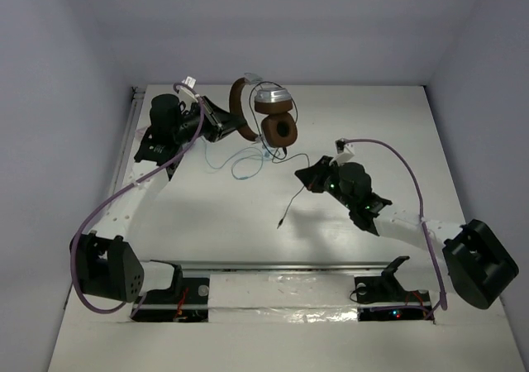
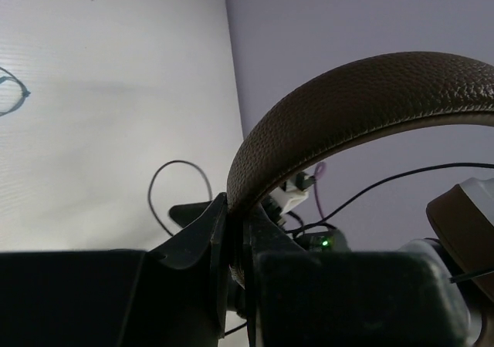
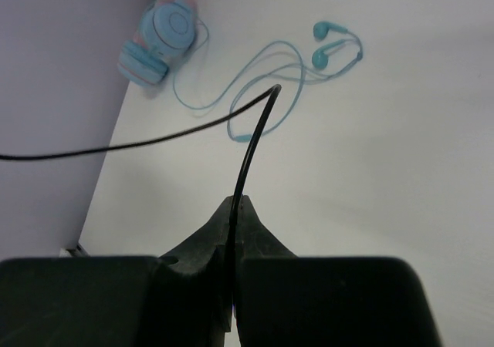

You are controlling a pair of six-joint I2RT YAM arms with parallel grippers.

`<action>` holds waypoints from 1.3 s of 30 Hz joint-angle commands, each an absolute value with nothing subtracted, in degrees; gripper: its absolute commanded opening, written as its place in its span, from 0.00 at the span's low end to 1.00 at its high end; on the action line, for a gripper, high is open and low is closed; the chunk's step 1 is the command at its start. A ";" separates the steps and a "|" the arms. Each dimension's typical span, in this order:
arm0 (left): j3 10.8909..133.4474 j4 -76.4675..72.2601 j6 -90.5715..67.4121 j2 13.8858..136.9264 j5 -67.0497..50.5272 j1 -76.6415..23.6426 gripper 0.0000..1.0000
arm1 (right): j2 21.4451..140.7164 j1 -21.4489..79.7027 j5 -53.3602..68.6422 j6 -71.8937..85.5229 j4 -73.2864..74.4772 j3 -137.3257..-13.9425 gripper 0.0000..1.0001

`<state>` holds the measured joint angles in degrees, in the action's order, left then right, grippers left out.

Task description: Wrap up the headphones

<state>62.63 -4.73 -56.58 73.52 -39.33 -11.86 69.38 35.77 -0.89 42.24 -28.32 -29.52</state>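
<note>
R gripper (image 1: 307, 176), mid-table (image 1: 207, 240), is pinched shut on the thin black cable (image 3: 245, 158), prob. keeping it taut for winding. Further back, L gripper (image 1: 223, 124) clamps the brown headband (image 2: 347, 92). This holds the headphones (image 1: 269, 112) raised nr the far wall, so the cable can pass round them.

We see a white table (image 1: 372, 132). Teal earbuds (image 3: 330, 45) lie on it, cable looped, toward the far edge left of centre; pink-and-blue headphones (image 3: 158, 42) sit at an edge, against the wall (image 3: 62, 92).
</note>
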 commanded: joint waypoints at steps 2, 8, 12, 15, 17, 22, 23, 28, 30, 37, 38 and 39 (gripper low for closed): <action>63.10 -13.98 -63.54 72.60 -41.32 -10.82 0.00 | 73.47 42.51 -7.11 41.66 -32.61 -32.16 0.00; 63.28 -15.47 -66.70 72.68 -34.64 -8.01 0.00 | 76.46 55.62 -16.77 40.43 -30.42 -34.36 0.00; 63.63 -15.11 -67.32 73.30 -30.07 -7.47 0.00 | 77.69 61.95 -19.85 39.82 -28.66 -36.64 0.00; 63.98 -13.81 -66.01 73.13 -26.30 -7.47 0.00 | 79.01 66.35 -21.00 38.68 -26.46 -38.58 0.00; 65.21 -12.05 -62.68 73.04 -24.10 -7.47 0.00 | 79.28 70.11 -22.49 38.06 -24.45 -40.60 0.00; 67.06 -4.49 -53.28 70.84 -10.92 -7.47 0.00 | 77.61 77.77 -29.60 36.65 -16.89 -44.64 0.00; 67.06 -3.87 -50.91 70.58 -9.25 -7.47 0.00 | 77.26 78.74 -30.32 36.65 -14.44 -45.78 0.00; 66.01 -1.76 -46.15 69.26 -1.41 -7.47 0.00 | 75.59 85.16 -35.05 36.21 -9.41 -48.69 0.00; 65.48 -1.50 -44.22 68.82 1.12 -7.47 0.00 | 75.32 86.65 -36.99 36.12 -6.34 -50.61 0.00; 61.79 -0.88 -39.30 68.03 5.71 -8.26 0.00 | 72.95 89.47 -39.29 33.84 4.03 -57.81 0.00; 61.27 -0.53 -38.59 68.03 6.41 -9.04 0.00 | 72.60 89.47 -39.46 33.49 7.70 -59.05 0.00; 61.17 -0.09 -37.89 67.94 7.72 -9.75 0.00 | 72.08 89.47 -39.90 33.23 9.65 -60.37 0.00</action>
